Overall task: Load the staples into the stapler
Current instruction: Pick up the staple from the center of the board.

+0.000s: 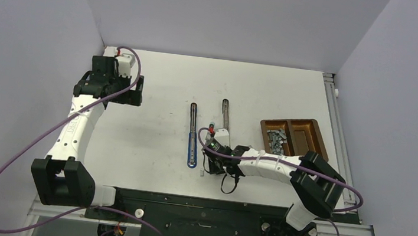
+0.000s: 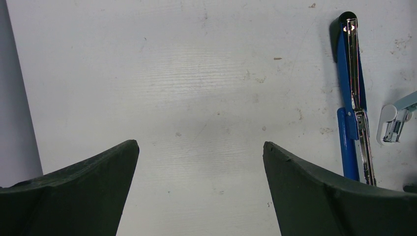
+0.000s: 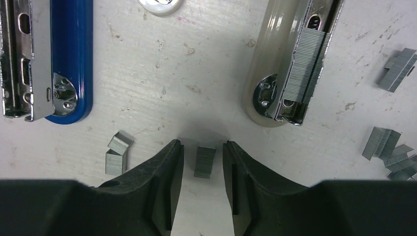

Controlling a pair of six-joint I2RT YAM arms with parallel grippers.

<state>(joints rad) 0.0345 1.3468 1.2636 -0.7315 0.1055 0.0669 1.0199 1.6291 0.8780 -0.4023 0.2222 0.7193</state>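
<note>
Grey metal staples [image 3: 205,161], glossy blue stapler [image 3: 71,49], glossy cream stapler [image 3: 272,49], scuffed matt white table [image 2: 196,73]

White arms [image 1: 77,130], black joints [image 1: 62,181] and hands [image 2: 200,147] [image 3: 202,143] — purple cables [image 1: 2,168].

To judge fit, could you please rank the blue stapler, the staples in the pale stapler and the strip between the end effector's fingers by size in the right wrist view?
1. Blue stapler, though cut off by the frame.
2. Staples in the pale stapler.
3. Strip between the fingers.
All look about equally distant.
</note>
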